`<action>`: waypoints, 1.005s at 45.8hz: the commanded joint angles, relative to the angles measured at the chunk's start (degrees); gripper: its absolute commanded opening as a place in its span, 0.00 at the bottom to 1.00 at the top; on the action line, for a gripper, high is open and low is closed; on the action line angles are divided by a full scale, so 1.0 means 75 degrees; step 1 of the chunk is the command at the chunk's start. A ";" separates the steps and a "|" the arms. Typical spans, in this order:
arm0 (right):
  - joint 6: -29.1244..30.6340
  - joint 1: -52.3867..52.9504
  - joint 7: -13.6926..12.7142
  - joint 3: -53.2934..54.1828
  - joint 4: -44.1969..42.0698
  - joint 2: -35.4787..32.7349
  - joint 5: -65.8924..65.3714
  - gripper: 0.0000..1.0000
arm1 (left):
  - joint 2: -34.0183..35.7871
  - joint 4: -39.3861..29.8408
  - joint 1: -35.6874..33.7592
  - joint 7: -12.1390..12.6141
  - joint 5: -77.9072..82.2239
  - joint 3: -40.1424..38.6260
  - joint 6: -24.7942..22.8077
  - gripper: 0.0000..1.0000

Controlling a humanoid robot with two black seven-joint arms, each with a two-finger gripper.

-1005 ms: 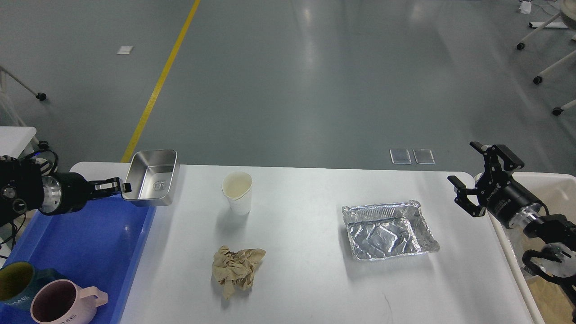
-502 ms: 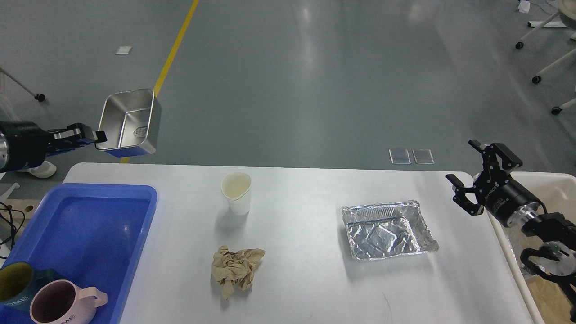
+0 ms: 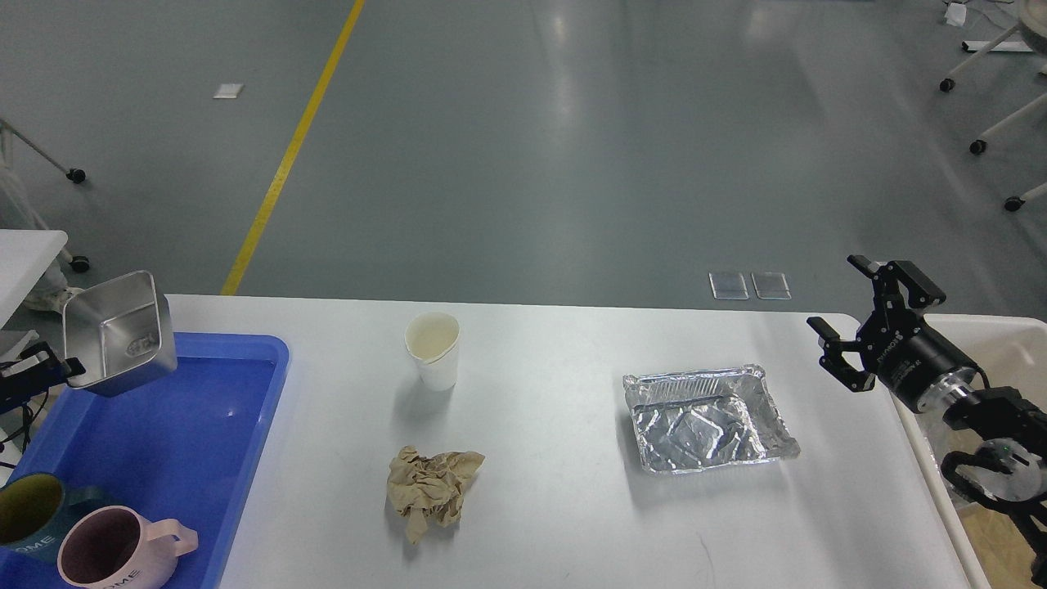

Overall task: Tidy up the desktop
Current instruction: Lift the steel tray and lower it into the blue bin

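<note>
The white desktop fills the lower view. On it stand a white paper cup, a crumpled brown paper ball and a crumpled foil tray. My left gripper is at the far left edge, shut on the rim of a steel box, held tilted over the far left end of the blue tray. My right gripper is open and empty, above the desktop's right edge, right of the foil tray.
Two mugs, a pink one and a dark one, stand in the near end of the blue tray. A beige bin stands to the right of the desktop. Grey floor with a yellow line lies beyond.
My left gripper swung the steel box up and left off the desktop, then down to the far left end of the blue tray. The right gripper barely moved.
</note>
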 commanded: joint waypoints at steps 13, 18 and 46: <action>0.0034 -0.0042 0.0001 -0.0187 -0.0012 -0.0045 0.0000 1.00 | -0.1556 0.1538 0.0434 0.0112 0.0010 0.0044 0.0240 0.02; 0.0023 -0.0053 0.0001 -0.0199 -0.0012 -0.0045 0.0000 1.00 | -0.2107 0.2089 0.0434 0.0112 0.0080 0.0067 0.0228 0.02; 0.0034 -0.0053 0.0001 -0.0199 -0.0012 -0.0057 0.0000 1.00 | -0.2917 0.2653 0.0317 0.0112 0.0139 0.0055 0.0228 0.13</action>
